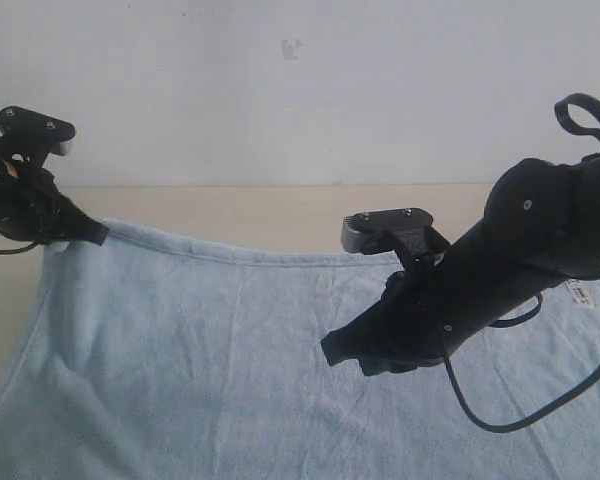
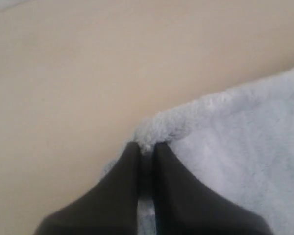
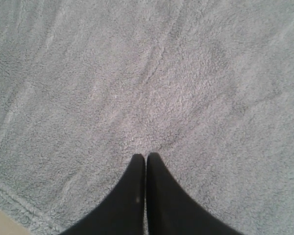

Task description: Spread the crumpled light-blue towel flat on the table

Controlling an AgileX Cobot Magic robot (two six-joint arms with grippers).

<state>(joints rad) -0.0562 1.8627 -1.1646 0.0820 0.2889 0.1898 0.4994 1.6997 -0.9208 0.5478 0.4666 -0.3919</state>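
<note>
Towel (image 1: 230,350) is lying nearly flat across the bench (image 1: 280,210). I'm pinching its ten o'clock corner with the left end effector (image 2: 146,146). The right end effector (image 3: 146,157), closed and empty, is hovering over mid-cloth. Pulling outward risks the fluffy corner slipping free, or the cloth bunching under the right tips.

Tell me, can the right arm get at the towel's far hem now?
Probably yes. The right claw sits shut over the towel, and the far hem lies bare close by, nothing between.
</note>
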